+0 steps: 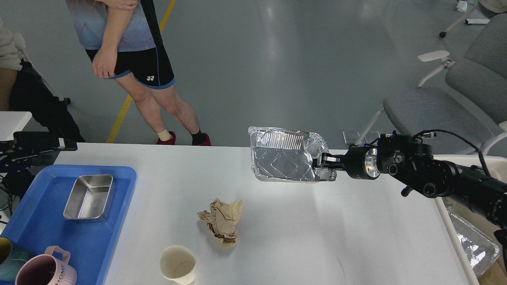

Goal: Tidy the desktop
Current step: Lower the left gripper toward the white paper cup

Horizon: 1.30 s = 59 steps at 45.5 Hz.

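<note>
White desktop (277,221): one foil tray held above it, one cup (178,264).

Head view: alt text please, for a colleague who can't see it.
The right end effector grips a crumpled foil tray by its edge above the desktop. Crumpled brown paper and a paper cup remain; a blue tray sits left.

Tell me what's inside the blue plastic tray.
The blue plastic tray holds a rectangular steel container, empty, and a pink mug. A teal object is cut off.
</note>
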{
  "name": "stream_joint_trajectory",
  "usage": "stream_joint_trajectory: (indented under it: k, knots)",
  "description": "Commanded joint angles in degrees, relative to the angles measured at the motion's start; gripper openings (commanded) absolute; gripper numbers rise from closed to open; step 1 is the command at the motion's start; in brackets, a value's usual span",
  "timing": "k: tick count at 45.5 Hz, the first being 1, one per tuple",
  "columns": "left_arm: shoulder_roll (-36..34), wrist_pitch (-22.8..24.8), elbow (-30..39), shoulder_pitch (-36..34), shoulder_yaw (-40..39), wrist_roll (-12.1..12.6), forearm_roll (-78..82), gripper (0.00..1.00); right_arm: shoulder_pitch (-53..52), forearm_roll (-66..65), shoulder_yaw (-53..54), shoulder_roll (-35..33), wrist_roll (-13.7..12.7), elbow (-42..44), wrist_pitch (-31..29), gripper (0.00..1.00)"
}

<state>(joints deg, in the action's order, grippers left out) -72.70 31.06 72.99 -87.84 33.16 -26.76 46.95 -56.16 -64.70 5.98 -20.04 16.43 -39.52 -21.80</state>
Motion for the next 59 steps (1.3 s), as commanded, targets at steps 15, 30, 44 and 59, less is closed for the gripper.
stream_joint_trajectory:
  k: [15,30,44,59]
  knots:
    - [7.0,0.7,-0.7,0.3,-0.2,-1.6,0.2,0.97,-0.3,0.0,0.0,0.8,0.0,0.2,0.0,0.00]
    - [12.2,0.5,-0.5,4.0,1.1,-1.5,4.6,0.96,-0.4,0.0,0.0,0.9,-0.1,0.7,0.0,0.00]
    - [17.6,-0.5,-0.7,10.0,0.2,-1.2,14.3,0.96,-0.6,0.0,0.0,1.8,0.0,1.6,0.0,0.00]
    - [29.3,-3.2,-0.9,15.4,1.2,-1.1,14.4,0.96,-0.9,0.0,0.0,3.3,0.0,2.5,0.0,0.00]
